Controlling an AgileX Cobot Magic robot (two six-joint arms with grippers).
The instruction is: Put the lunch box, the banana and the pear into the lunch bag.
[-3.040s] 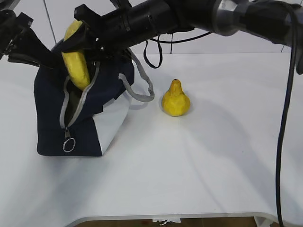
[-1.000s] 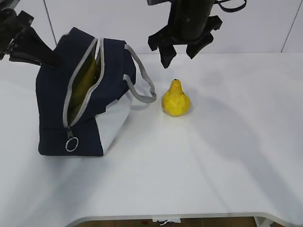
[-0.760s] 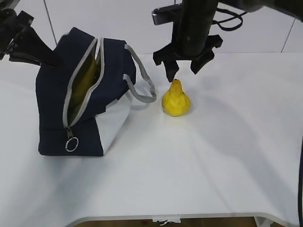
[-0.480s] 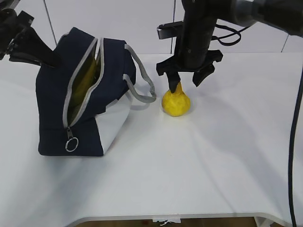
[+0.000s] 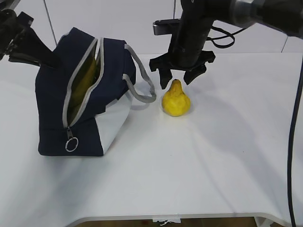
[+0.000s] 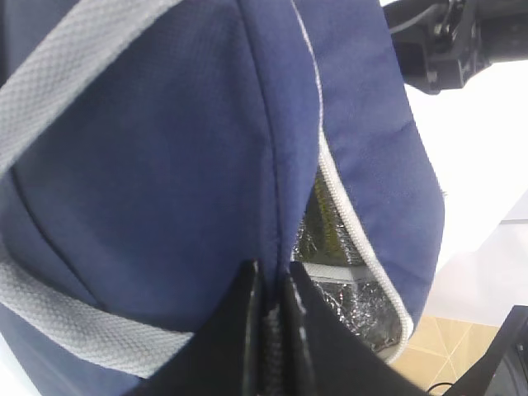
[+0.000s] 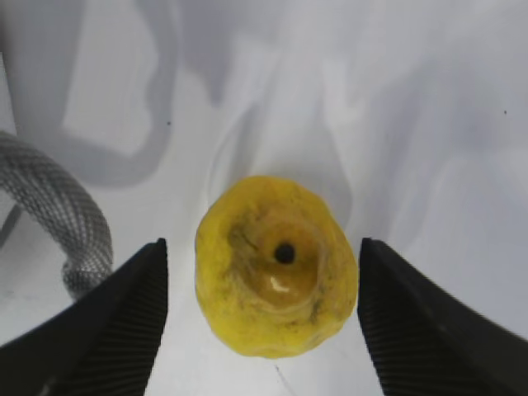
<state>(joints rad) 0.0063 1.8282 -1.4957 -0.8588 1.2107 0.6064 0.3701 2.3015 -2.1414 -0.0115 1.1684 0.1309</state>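
The navy lunch bag (image 5: 80, 109) stands at the left of the table with its zipper open; the banana (image 5: 85, 80) shows yellow inside the opening. My left gripper (image 5: 45, 59) is shut on the bag's fabric edge (image 6: 272, 214) at its far top, holding it up. The yellow pear (image 5: 176, 99) stands upright on the table right of the bag. My right gripper (image 5: 177, 81) is open, pointing straight down over the pear, a finger on each side of its neck. In the right wrist view the pear (image 7: 276, 264) sits between the open fingers (image 7: 124, 322). The lunch box is in plain view.
A grey rope handle (image 5: 142, 82) of the bag hangs toward the pear and shows in the right wrist view (image 7: 66, 223). The white table (image 5: 213, 165) reaches its front edge near the bottom of the exterior view. The zipper ring pull (image 5: 71, 144) hangs at the bag's front.
My right gripper left the banana in the bag, swung right and came down open over the pear, then shifted a little left. The left gripper and bag have stayed put.
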